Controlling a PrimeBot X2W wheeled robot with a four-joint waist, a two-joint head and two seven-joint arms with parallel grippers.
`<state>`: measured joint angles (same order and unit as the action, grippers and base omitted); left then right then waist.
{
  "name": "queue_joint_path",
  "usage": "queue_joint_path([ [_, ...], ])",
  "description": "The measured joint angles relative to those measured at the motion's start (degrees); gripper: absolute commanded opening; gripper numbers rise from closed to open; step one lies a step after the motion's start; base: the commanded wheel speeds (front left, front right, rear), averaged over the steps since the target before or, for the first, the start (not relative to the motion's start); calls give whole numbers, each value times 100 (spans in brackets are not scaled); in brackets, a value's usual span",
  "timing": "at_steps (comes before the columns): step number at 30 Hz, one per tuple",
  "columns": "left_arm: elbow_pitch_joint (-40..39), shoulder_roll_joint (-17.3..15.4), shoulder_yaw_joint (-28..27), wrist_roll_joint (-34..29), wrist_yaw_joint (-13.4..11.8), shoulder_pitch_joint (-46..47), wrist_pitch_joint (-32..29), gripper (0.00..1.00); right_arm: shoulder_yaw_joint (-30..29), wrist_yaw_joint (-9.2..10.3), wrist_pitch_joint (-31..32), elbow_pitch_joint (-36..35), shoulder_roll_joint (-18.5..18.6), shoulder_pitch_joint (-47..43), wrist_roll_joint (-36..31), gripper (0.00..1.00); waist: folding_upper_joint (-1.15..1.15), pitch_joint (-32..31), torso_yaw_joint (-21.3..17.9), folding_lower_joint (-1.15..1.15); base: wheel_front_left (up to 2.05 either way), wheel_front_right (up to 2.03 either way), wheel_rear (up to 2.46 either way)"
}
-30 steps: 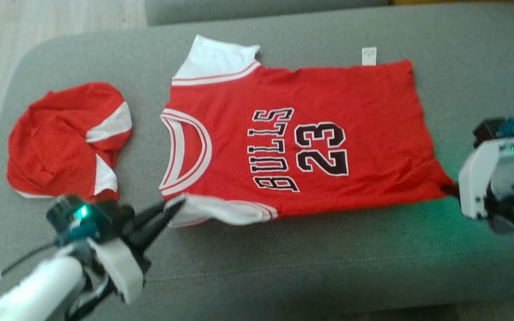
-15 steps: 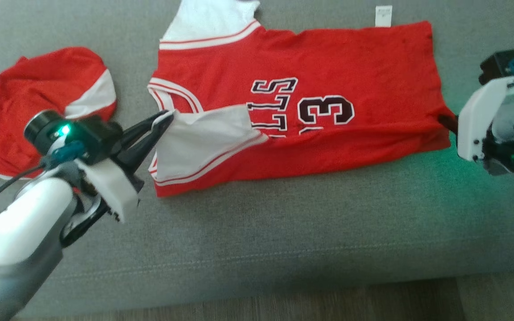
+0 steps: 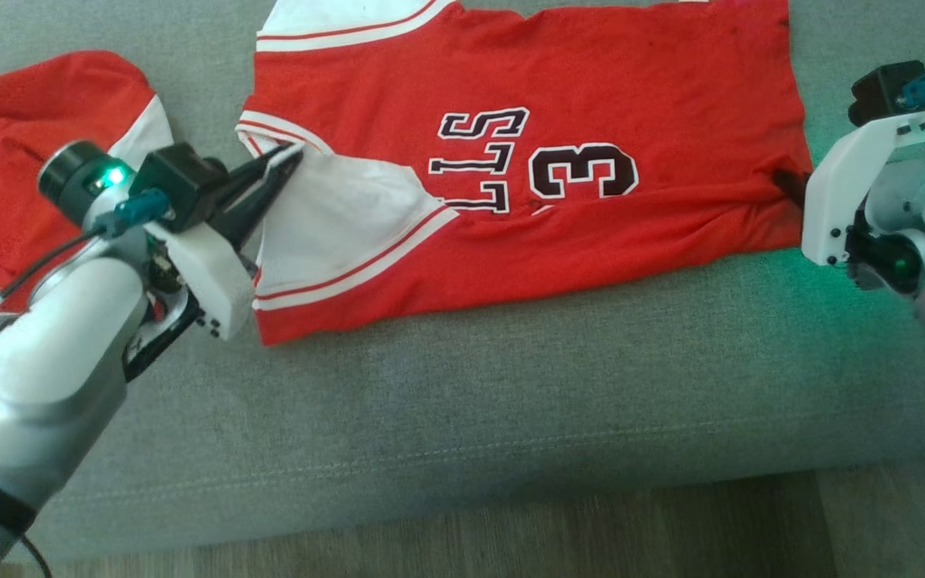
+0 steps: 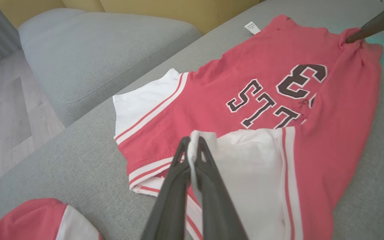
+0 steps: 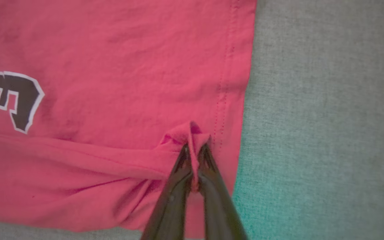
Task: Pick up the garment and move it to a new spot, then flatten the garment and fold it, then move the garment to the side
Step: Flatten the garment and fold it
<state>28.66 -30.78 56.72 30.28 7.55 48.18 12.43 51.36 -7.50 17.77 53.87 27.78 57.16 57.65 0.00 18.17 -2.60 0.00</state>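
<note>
The garment (image 3: 591, 72) is a red jersey with white sleeves and black lettering, lying on the grey cushion (image 3: 511, 401). Its near edge is folded up over the front and covers part of the lettering. My left gripper (image 3: 290, 156) is shut on the corner of the white sleeve (image 3: 342, 217) by the neckline. In the left wrist view the fingers (image 4: 208, 186) pinch that white cloth (image 4: 245, 166). My right gripper (image 3: 784, 181) is shut on the near hem corner, and the right wrist view shows a bunch of red fabric (image 5: 128, 50) caught between the tips of that gripper (image 5: 195, 150).
A second red and white garment (image 3: 21, 160) lies crumpled at the left of the cushion. The cushion's front edge and a wooden floor (image 3: 671, 522) run along the bottom. Another grey cushion (image 4: 95, 43) and a yellow backrest (image 4: 178, 10) stand beyond.
The camera has tipped, shifting the whole picture. Both grippers have carried the jersey's near edge up and over its front, and the white sleeve now covers part of the lettering.
</note>
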Motion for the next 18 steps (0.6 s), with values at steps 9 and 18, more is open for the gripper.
queue_joint_path([
  [9,499,420,-569,65,-564,73,187,100,-15,0,-754,320,-114,7,41,100,0,-67,-15,0,0,0,0],
  [18,-755,859,-2476,47,-1492,-1042,211,100,-196,0,-2527,283,-169,-92,38,100,0,-433,36,0,0,0,0],
])
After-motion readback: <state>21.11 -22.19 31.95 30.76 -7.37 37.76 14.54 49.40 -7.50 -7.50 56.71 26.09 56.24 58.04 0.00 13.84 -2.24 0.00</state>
